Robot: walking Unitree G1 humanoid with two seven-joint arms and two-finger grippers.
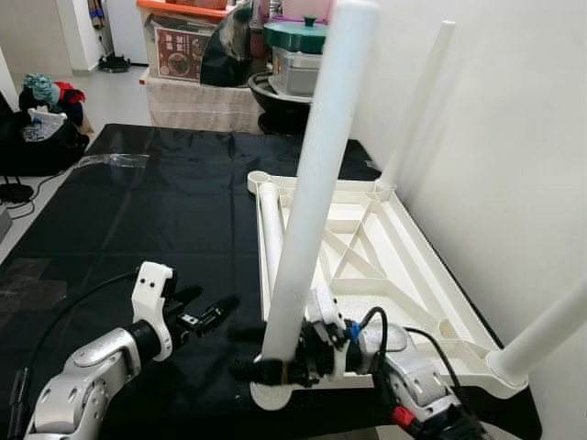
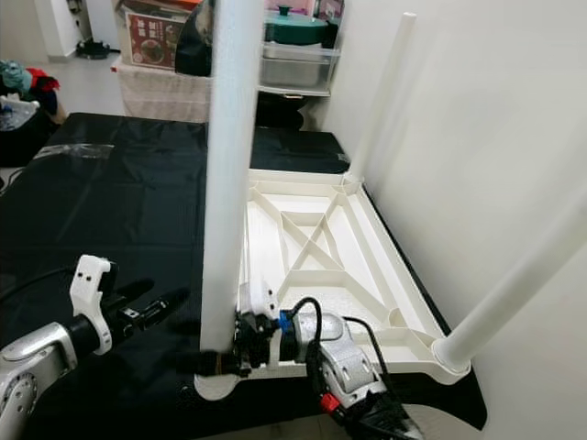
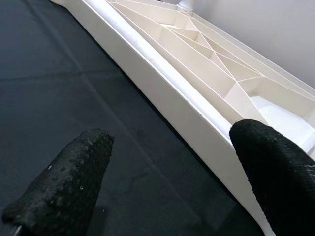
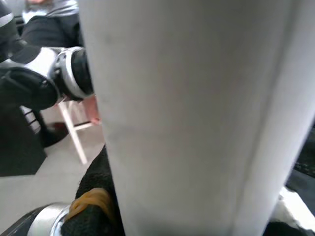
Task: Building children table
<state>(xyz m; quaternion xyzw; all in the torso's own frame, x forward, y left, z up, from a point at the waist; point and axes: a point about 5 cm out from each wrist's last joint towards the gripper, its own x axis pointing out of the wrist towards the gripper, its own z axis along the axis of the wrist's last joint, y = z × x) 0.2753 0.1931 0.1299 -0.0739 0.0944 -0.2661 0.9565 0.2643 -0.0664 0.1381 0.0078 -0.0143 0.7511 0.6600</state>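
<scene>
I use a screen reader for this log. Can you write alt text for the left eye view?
The right tool grips a tall white leg near its base, standing it in the near corner socket of an upturned white tabletop on a black sheet. The left tool hovers open beside it. Two more legs stand in the wall-side corners, and one lies inside the tabletop.

Each arm consists of silver, rounded metallic segments joined by black collars. The left gripper (image 1: 213, 316) carries a white perforated bracket at the wrist and two long black fingers (image 3: 64, 189) with a coarse, pebbled surface. A black cable runs along the left forearm. The right gripper (image 1: 275, 369) has a white housing, a blue fitting, looping black cables and a red connector near the forearm.
</scene>
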